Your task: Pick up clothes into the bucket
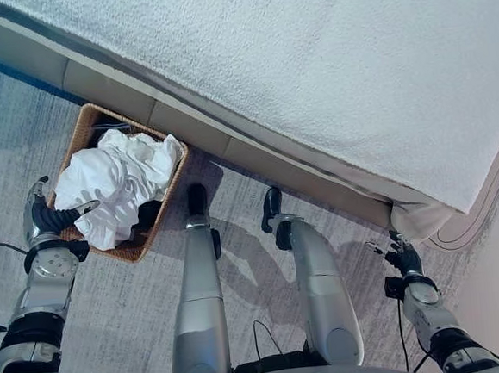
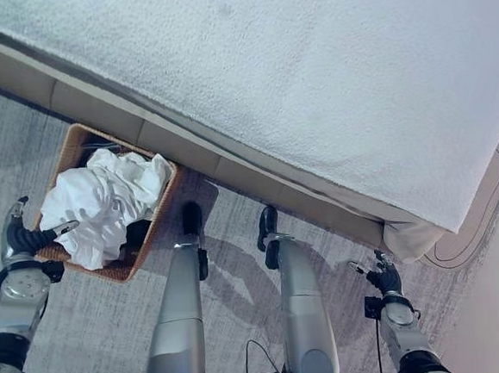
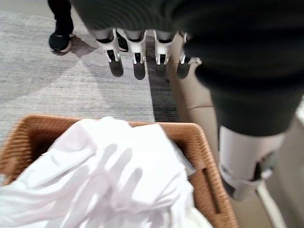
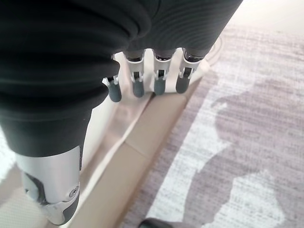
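White clothes (image 1: 115,184) heaped in basket (image 1: 174,188); left hand (image 1: 49,218) fingers beside, seemingly apart.

The brown woven wicker basket (image 1: 166,206) just beside the left robot hand (image 1: 44,218) holds crumpled white cloth (image 1: 115,184) with a bit of black cloth (image 1: 148,215) under it. The big white fuzzy bed cover (image 1: 309,69) lies on a tan padded bed frame (image 1: 122,106). The floor carpet (image 1: 121,309) is grey with pale streaks. Both robot hands have silver fingers with dark tips and a dark ribbed cover; the right robot hand (image 1: 402,256) is near the white sheet corner (image 1: 418,219).
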### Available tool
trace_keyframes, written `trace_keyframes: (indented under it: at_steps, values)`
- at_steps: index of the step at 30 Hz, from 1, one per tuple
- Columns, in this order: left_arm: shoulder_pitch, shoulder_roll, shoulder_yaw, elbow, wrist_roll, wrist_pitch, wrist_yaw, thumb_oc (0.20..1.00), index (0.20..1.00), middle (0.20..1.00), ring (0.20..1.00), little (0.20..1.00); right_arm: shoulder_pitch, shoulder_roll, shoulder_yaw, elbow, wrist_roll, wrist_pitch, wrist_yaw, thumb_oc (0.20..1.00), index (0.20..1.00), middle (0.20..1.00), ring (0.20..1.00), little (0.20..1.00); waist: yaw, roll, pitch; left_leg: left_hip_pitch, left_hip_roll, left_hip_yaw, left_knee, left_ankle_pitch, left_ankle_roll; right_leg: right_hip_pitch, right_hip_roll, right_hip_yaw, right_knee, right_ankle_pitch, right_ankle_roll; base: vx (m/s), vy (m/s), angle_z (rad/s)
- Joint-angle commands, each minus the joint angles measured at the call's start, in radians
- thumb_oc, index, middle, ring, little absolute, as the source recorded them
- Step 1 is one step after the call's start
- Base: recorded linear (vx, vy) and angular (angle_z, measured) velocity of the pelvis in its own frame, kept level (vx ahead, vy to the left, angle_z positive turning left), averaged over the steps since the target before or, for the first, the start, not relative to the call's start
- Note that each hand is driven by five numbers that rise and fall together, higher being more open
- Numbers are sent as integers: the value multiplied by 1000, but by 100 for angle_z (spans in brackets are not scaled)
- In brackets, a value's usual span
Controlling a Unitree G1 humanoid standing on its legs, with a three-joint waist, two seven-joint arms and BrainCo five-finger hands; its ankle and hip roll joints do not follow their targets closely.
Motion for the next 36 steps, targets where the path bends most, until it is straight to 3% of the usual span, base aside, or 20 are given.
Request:
trace_keyframes:
  at_steps: [1, 5, 8, 12, 19, 24, 36]
  values:
    - [59, -48, 32, -12, 15, 2, 9, 1000, 1000, 1000, 1000, 1000, 22, -46, -24, 5, 8, 14, -21, 1000, 1000, 1000, 1000, 1000, 18, 48, -8, 55, -12, -5, -42, -28, 5, 59, -45, -3, -60, 27, 48, -3, -30, -1]
    - [87, -121, 35, -41, -16, -7, -12, 1000, 1000, 1000, 1000, 1000, 11, -45, -44, 6, -5, 26, -21, 1000, 1000, 1000, 1000, 1000, 21, 72, -8, 109, -15, 1, -108, 24, 2, 106, -51, -8, -106, 63, 41, -55, -2, -3]
    - [98, -273, 15, 60, -165, -50, -90, 1000, 1000, 1000, 1000, 1000, -9, -44, -53, 46, -37, 45, -17, 1000, 1000, 1000, 1000, 1000, 14, 115, -8, 279, -10, 13, -208, 48, -5, 248, -48, -4, -160, 73, 44, 35, -9, 2]
    - [103, -351, 8, 121, -277, -86, -149, 1000, 1000, 1000, 1000, 1000, -20, -41, -54, 75, -63, 50, -8, 1000, 1000, 1000, 1000, 1000, 8, 137, -8, 413, -4, 15, -279, 58, -11, 367, -37, 0, -214, 81, 48, 66, -20, -6]
    - [224, -453, -25, 197, -259, -79, -270, 1000, 1000, 1000, 1000, 1000, 46, -18, -38, 98, -135, 65, 52, 1000, 1000, 1000, 1000, 1000, -1, 173, -160, 618, 12, 33, -423, 77, -25, 553, 5, 8, -355, 99, 52, 141, -57, -11]
    - [257, -501, -23, 266, -236, -67, -286, 1000, 1000, 1000, 1000, 1000, 76, 5, -19, 113, -167, 75, 81, 1000, 1000, 1000, 1000, 1000, 1, 179, -224, 682, 17, 33, -442, 69, -27, 628, 25, 12, -395, 92, 47, 87, -62, -7]
    - [292, -572, -38, 442, -111, -31, -290, 1000, 1000, 1000, 1000, 1000, 96, 59, -1, 252, -153, 97, 118, 1000, 1000, 1000, 1000, 1000, 15, 141, -377, 811, 40, 65, -501, 55, -34, 824, 63, 2, -615, 139, 50, 59, -45, -3]
